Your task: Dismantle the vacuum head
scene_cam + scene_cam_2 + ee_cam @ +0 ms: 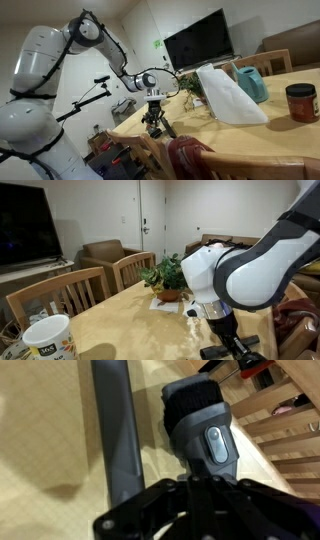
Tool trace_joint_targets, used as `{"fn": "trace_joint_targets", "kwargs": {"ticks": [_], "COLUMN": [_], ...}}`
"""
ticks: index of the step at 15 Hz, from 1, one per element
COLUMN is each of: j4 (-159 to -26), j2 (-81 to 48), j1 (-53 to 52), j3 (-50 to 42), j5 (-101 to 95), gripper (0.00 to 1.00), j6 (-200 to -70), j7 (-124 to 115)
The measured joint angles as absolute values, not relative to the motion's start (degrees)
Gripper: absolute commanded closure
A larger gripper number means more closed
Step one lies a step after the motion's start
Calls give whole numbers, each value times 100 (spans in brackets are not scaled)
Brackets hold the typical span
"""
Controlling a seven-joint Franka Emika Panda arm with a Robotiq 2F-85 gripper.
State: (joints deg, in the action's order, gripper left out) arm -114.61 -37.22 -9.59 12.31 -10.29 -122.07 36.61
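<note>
Vacuum head (pixel 200 420) flat on tabletop (pixel 40 440) near its edge, just beside grey tube (pixel 118 440). Jaws directly over it; opening dark and blurred, cannot tell. White paper towel (pixel 228 95) well apart.

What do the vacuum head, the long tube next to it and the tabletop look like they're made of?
Vacuum head: probably moulded plastic, matt dark grey, with a black ribbed end and a lighter oval button.
Tube: smooth and dark grey, either plastic or painted metal; the look leaves it open.
Tabletop: likely wood or wood-look laminate, pale tan with a fine, grain-like pattern.
</note>
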Motion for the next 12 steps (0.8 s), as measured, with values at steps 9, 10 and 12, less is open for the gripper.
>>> {"fn": "trace_joint_targets", "kwargs": {"ticks": [9,10,12], "j4": [-11153,-11141,-11136], "j2": [-3110,-3022,-2894], "j1": [-1545,-1611,-1692], "j3": [1326,1328,1326], "j5": [-1769,-1837,-2001], "gripper": [100,100,100], "j6": [-11945,-11890,-11780], "j7": [3134,3048,2750]}}
